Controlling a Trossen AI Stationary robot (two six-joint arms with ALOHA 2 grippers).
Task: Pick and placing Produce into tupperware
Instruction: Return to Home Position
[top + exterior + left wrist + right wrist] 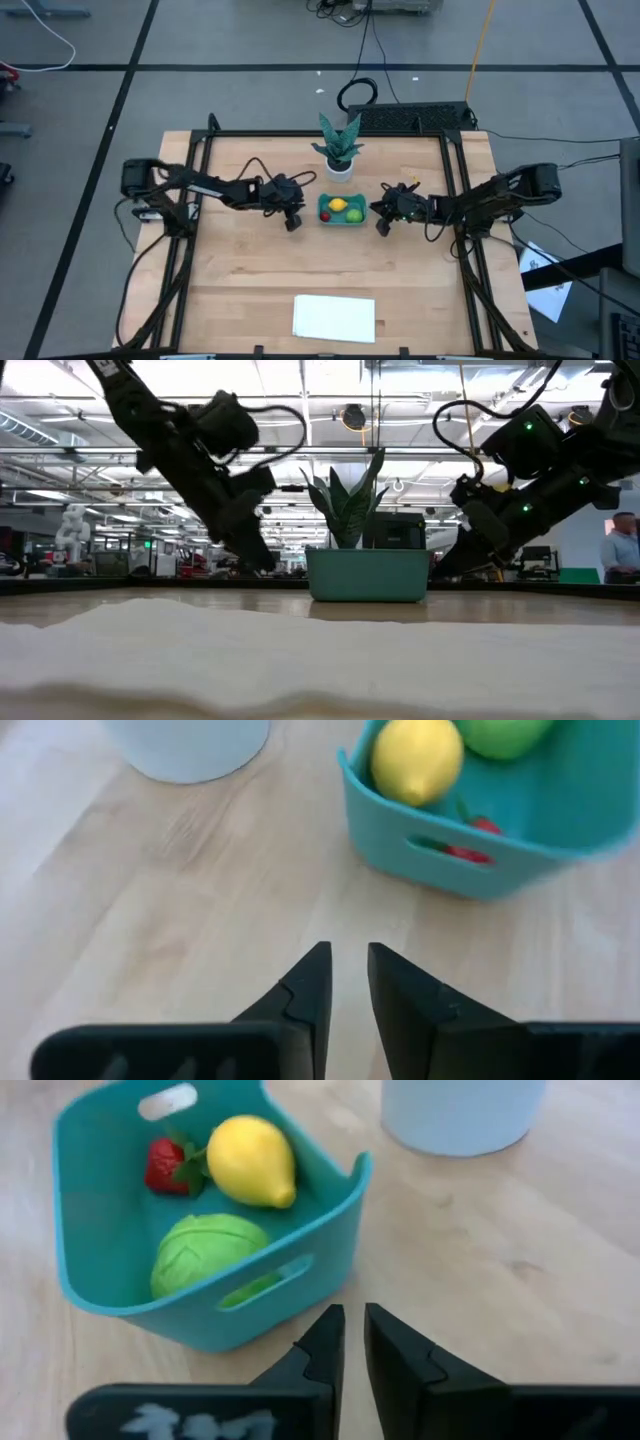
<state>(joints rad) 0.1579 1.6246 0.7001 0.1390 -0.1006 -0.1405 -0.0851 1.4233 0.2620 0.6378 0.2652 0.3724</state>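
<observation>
High view, straight down: teal tupperware (322,210) near the middle of the wooden table (250,280), just at 6 o'clock of a potted plant (339,145). Inside it, a yellow lemon (338,206), a lime-green fruit (354,215) at its 4 o'clock and a tiny red strawberry (326,214) at its 8 o'clock, so seemingly nothing left to pick. Left gripper (293,224) at 9 o'clock of the tupperware, right gripper (381,229) at 3 o'clock, each near it but apart from it. Both arms stretched low and inward from the table's sides, elbows bent, probably clear of the container so as not to disturb it before folding home. White sheet (334,317) near the front edge at 6 o'clock, well apart. Low view: tupperware upright on the tabletop, plant leaves rising behind, dark arms slanting down toward it from 10 and 2 o'clock. Left wrist view: fingers (310,990) nearly pressed together, only a slim slit between, pinching nothing, aimed at bare wood short of the container. Right wrist view: fingers (325,1345) in the same narrow, empty closure, pointed toward the container's handle wall, all three fruits visible inside.
</observation>
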